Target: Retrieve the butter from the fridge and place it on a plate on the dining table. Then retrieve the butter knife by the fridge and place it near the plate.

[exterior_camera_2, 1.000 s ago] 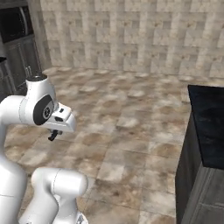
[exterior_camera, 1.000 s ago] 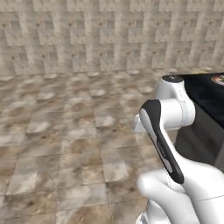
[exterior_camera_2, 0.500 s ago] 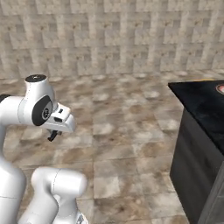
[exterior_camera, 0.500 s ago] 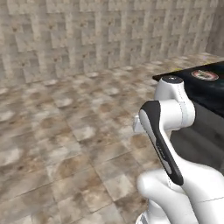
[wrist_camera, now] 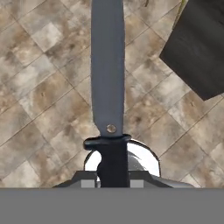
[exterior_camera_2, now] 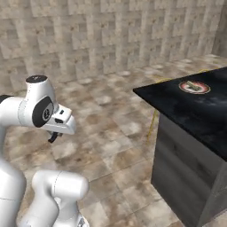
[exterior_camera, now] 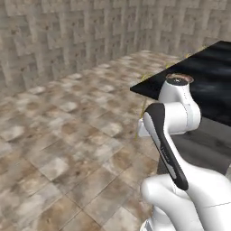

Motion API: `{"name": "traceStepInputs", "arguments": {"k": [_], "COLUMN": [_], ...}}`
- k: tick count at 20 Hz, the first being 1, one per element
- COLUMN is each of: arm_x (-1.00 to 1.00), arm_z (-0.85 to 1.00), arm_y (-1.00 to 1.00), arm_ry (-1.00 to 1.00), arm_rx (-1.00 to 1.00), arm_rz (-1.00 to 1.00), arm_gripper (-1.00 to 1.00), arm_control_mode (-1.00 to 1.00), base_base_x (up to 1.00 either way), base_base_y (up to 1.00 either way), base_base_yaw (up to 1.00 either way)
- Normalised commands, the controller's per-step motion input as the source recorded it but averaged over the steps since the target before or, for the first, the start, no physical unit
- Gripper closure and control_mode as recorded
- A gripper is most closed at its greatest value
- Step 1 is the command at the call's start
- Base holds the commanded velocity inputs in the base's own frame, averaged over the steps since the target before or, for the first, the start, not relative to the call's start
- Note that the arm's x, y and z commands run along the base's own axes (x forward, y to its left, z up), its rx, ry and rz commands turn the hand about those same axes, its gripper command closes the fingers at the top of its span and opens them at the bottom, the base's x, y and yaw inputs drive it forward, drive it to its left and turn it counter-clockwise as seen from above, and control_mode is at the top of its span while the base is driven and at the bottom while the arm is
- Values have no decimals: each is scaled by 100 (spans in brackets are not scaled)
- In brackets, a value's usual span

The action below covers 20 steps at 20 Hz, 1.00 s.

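In the hand view the butter knife (wrist_camera: 108, 70) runs straight up the picture: a long grey blade with a rivet above a dark handle. My gripper (wrist_camera: 113, 178) is shut on that handle, over the tiled floor. From the right base view the gripper (exterior_camera_2: 54, 136) hangs low under the hand, well left of the dining table (exterior_camera_2: 208, 128). The plate (exterior_camera_2: 194, 86), red-rimmed with a pale centre, lies on the glossy black top near its far corner. A small olive stick, the butter (exterior_camera_2: 193, 84), rests on the plate.
Brown stone floor tiles (exterior_camera: 67, 149) stretch between me and the table corner (exterior_camera: 135, 89). A stone-block wall (exterior_camera_2: 111, 40) closes the back. Thin yellow stool legs (exterior_camera_2: 154, 122) show beside the table's grey base. A dark table corner (wrist_camera: 199, 48) sits at the hand view's upper right.
The whole scene has swung in both base views as the base moved: the table and plate have come nearer and further into the picture. The arm keeps its pose, still holding the knife.
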Motion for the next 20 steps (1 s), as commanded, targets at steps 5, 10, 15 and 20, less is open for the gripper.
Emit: {"name": "traceStepInputs", "arguments": {"k": [5, 10, 15, 20], "arm_x": [0, 0, 0, 0], "arm_z": [0, 0, 0, 0], "arm_y": [0, 0, 0, 0], "arm_ry": [0, 0, 0, 0], "arm_rx": [0, 0, 0, 0], "arm_rz": [0, 0, 0, 0], "arm_gripper": [100, 100, 100, 100], "arm_control_mode": [100, 100, 100, 100], "base_base_x": [100, 88, 70, 69], "base_base_y": [86, 98, 100, 100], "base_base_yaw": [-60, -59, -57, -57]}}
